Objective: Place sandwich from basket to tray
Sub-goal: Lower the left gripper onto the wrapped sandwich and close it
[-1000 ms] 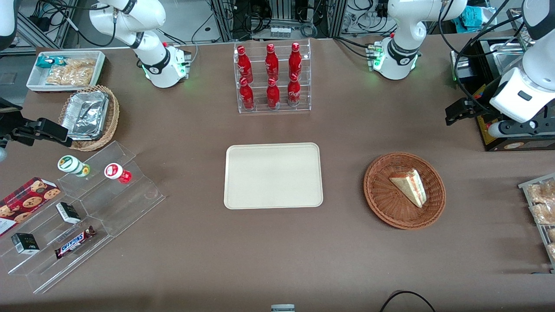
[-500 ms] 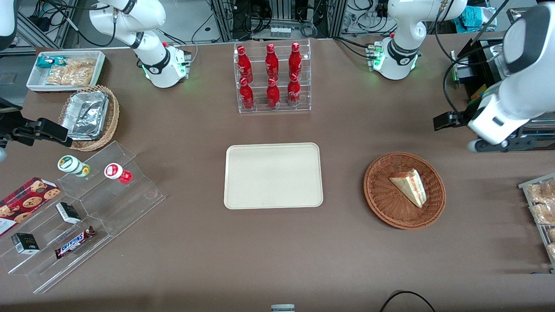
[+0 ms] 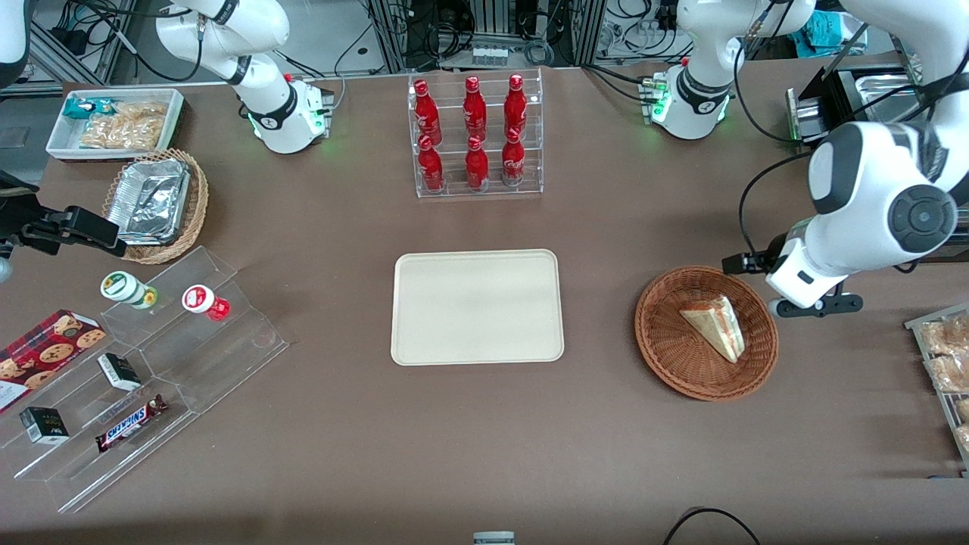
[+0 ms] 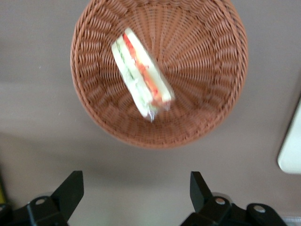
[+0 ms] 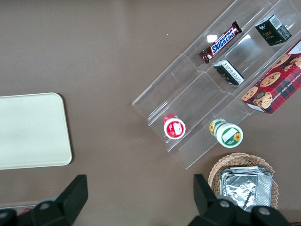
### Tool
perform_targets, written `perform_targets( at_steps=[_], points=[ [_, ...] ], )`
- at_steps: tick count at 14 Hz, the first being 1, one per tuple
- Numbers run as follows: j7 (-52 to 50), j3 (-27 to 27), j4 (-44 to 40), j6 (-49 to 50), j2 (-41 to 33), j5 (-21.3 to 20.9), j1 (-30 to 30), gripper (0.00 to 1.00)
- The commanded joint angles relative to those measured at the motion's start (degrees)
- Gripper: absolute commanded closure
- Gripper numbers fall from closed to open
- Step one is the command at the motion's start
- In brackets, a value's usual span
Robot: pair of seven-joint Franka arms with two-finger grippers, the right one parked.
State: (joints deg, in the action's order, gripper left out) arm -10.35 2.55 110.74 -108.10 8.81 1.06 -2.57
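One small triangular wedge sandwich [image 3: 715,326] of pale white bread, with red, orange and green filling along its cut edge, lies in one round, shallow, reddish-brown woven wicker basket [image 3: 666,350]; nothing else is in that basket. One flat cream-beige rectangular plastic tray [image 3: 477,306] with rounded corners lies bare on the brown table [image 3: 484,446], well apart from the basket toward the parked arm's end.

The left arm's gripper [image 4: 136,195] hangs above the table just beside the basket's rim, on the side farther from the front camera. Its jaws stand wide apart and hold nothing. In the wrist view the sandwich [image 4: 140,73] lies ahead of the jaws, inside the basket [image 4: 211,108], and nothing lies between it and the two black fingertips [image 4: 70,188]. An edge of the tray [image 4: 291,148] shows off to one side of the jaws.

Farther from the front camera, one clear acrylic rack [image 3: 477,136] holds six red bottles [image 3: 474,163] in two rows of three. Toward the parked arm's end, one lighter tan wicker basket [image 3: 193,208] holds foil containers [image 3: 147,200], one white bin [image 3: 64,144] holds snacks, and one clear stepped stand [image 3: 189,363] carries two small cups, two dark boxes and one chocolate bar [image 3: 130,424].
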Motion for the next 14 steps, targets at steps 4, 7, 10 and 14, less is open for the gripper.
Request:
perform_targets(
  at_steps=[4,7,10,14],
  points=[
    [-31.6,-0.1,4.8,-16.3,3.5,-1.0,-0.7,0.0],
    [-38.6,-0.1,7.2,-21.7,4.3,-0.9,-0.5,0.0],
    [-44.7,-0.1,10.0,-27.9,6.7,-1.0,-0.5,0.0],
    [-46.3,-0.1,10.8,-29.8,10.0,-0.9,-0.5,0.0]
  ],
)
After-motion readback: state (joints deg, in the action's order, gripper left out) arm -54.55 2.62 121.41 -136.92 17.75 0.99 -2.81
